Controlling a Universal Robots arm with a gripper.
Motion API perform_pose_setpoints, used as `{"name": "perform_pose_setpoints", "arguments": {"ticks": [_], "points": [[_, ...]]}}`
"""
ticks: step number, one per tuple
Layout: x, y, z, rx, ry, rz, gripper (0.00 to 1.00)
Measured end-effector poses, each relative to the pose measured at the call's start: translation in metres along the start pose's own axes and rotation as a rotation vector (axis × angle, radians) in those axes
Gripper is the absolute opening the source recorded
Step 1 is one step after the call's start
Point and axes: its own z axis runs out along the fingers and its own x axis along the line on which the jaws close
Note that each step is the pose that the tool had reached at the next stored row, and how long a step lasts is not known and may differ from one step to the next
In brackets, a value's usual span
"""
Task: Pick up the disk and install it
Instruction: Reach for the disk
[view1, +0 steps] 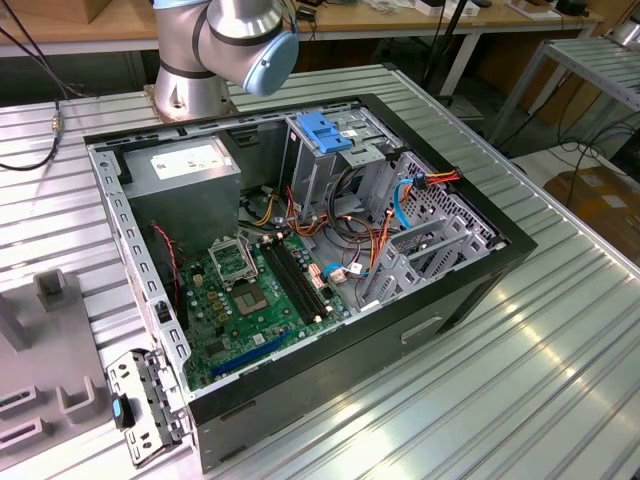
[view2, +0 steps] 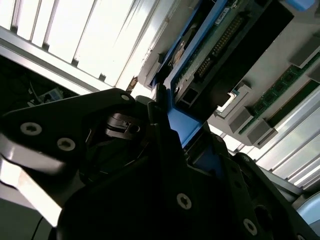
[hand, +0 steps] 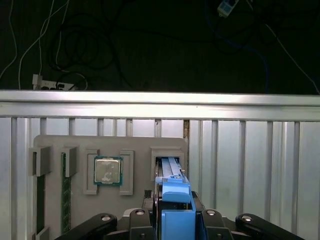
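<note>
1. In the first wrist view the black hand (hand: 175, 217) reaches toward the slatted aluminium bench (hand: 250, 170). Its fingers are pressed from both sides onto the flat dark grey disk framed in bright blue plastic rails (hand: 175, 200), which stands on edge between them.
2. The disk's far end lies at the rectangular slot (hand: 167, 159) of a pale grey plastic fixture tray (hand: 135, 145). I cannot tell whether it is seated there or lifted clear.
3. The second wrist view gives the close side. A black finger (view2: 160, 130) lies flat against the disk (view2: 182, 125) on its blue rail, and the disk's green circuit board with its pin connector (view2: 225, 35) faces the camera.
4. In the first wrist view the tray holds a square silver processor chip (hand: 107, 170) in one pocket and a green memory stick (hand: 64, 190) in a narrow groove.
5. The exterior view shows the arm's silver and light-blue base joint (view1: 235, 40) standing behind an open black computer case (view1: 470, 290) on the bench. Inside the case are a green motherboard (view1: 250, 300), a light-blue latch plate (view1: 325, 130) on a silver cage, and orange and blue cables (view1: 385, 230).
</note>
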Motion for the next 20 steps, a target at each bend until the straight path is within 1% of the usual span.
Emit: {"name": "perform_pose_setpoints", "arguments": {"ticks": [8, 11, 19, 20], "points": [[0.0000, 0.0000, 0.0000, 0.0000, 0.0002, 0.000, 0.38], [0.0000, 0.0000, 0.0000, 0.0000, 0.0003, 0.014, 0.38], [0.0000, 0.0000, 0.0001, 0.0001, 0.0003, 0.017, 0.37], [0.0000, 0.0000, 0.0002, 0.0010, 0.0005, 0.017, 0.37]]}}
